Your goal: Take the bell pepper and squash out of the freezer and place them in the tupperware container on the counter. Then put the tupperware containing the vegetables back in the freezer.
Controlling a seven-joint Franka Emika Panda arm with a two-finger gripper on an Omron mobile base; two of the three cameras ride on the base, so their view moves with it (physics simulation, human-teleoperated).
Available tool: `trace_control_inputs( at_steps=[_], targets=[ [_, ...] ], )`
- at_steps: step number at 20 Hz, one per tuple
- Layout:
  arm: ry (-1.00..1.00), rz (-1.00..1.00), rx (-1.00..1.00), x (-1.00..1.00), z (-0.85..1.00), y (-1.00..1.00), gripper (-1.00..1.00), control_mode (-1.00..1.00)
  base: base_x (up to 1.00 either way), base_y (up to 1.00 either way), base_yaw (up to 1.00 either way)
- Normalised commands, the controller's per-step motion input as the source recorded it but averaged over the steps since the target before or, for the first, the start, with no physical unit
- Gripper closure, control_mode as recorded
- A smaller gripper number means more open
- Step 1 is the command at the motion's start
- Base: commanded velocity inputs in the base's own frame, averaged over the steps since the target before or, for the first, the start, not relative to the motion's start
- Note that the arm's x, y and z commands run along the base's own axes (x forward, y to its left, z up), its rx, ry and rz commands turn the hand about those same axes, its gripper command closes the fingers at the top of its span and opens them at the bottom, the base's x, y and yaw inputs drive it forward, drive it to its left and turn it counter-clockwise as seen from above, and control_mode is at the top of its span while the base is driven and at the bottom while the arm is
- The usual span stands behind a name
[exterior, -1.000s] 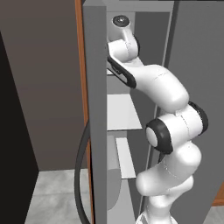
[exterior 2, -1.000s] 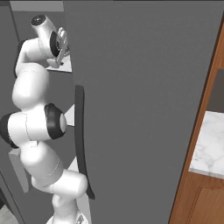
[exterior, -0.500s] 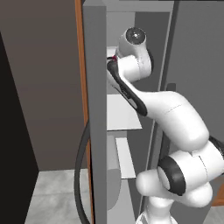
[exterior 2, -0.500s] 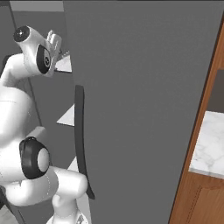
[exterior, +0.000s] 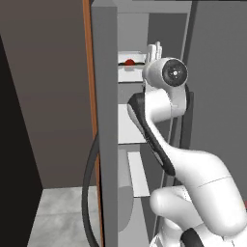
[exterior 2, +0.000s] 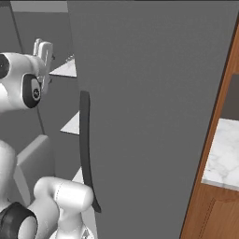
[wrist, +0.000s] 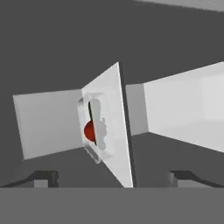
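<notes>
pincer (wrist: 112, 177): spread wide, holds nothing, up in front of the freezer (exterior: 132, 19) | bell pepper (wrist: 89, 131): red, on a white shelf (exterior: 131, 65) ahead, apart from the pincer (a dark thing beside it, too blurry to tell) | bench (exterior 2: 224, 156): far right

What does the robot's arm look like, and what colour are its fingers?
The arm is smooth, rounded and glossy white, with dark bands at its joints and a dark round cap at the wrist. Its gripper has two slim pale fingers; in the hand view the fingertips look small and dark.
</notes>
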Motion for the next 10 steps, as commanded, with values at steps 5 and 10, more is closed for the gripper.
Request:
trace_control_inputs(
  at_steps=[5,10],
  targets=[
    [-0.13,0.0,0.07,-1.0,0.76,-0.21,-1.0,-1.0,0.0,0.0,0.0],
    [-0.06,0.0,0.11,-1.0,0.72,-0.13,-1.0,-1.0,0.0,0.0,0.0]
  ],
)
